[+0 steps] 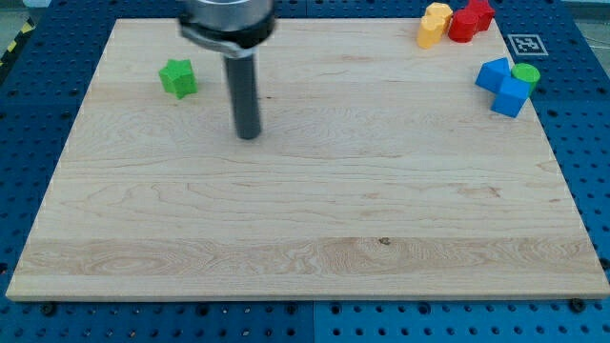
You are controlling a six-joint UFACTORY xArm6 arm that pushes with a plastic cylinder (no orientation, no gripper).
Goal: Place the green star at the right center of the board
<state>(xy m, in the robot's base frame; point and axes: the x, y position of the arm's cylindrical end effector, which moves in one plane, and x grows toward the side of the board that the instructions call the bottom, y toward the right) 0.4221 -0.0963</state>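
The green star [177, 78] lies on the wooden board [305, 229] near the view's top left. My tip [248, 135] is down on the board, to the right of the star and a little lower in the view, with a clear gap between them. The rod rises to the arm's dark collar [228, 21] at the view's top edge.
At the view's top right corner are yellow blocks [434, 25] and red blocks [470, 19]. Below them, at the right edge, are blue blocks [502, 86] touching a green cylinder [525, 74]. A black-and-white marker [523, 43] lies off the board's right corner.
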